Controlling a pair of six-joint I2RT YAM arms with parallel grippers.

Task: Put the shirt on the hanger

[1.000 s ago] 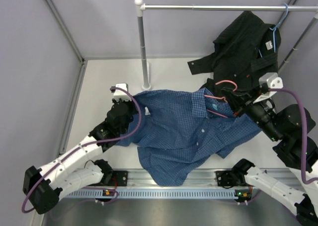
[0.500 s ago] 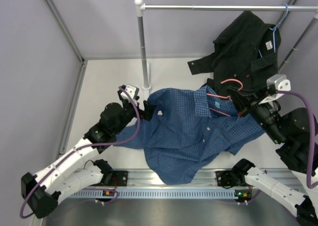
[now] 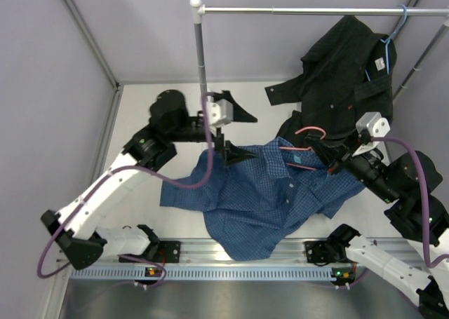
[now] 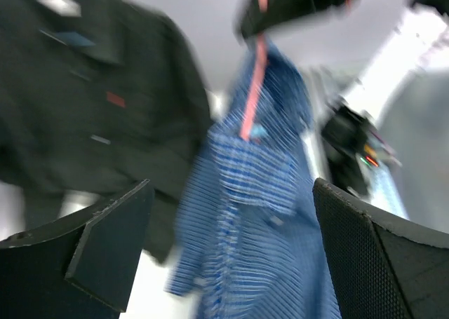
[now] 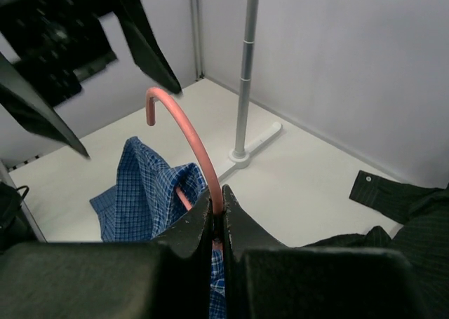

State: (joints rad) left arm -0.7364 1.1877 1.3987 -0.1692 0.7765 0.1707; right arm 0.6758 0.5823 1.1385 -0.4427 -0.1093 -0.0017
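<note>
Right fingers (image 5: 200, 228) are clamping together on the hanger (image 5: 193, 138) just below its hook, holding it up over the table (image 3: 151, 119). Only the pink hook and a short run of wire are showing. The triangle is disappearing into the collar of the shirt (image 3: 266, 200), so there is no telling whether the wire is sitting inside the shoulders. Shirt's collar end is hanging at the hanger; the rest is lying crumpled on the table, hem toward the arms' bases, one sleeve trailing left. Left fingers (image 3: 236, 153) are standing wide apart, gripping nothing, hovering over the shirt's left side near the pole (image 3: 202, 59). Left wrist view is coming through badly blurred: just blue cloth under a pink streak, with the black shirt (image 3: 344, 66) as a dark smear. Black shirt is hanging on the light blue hanger (image 3: 393, 33) from the rail (image 3: 302, 11); whether it is touching the blue one cannot be made out. Right arm is running off the frame edge.
</note>
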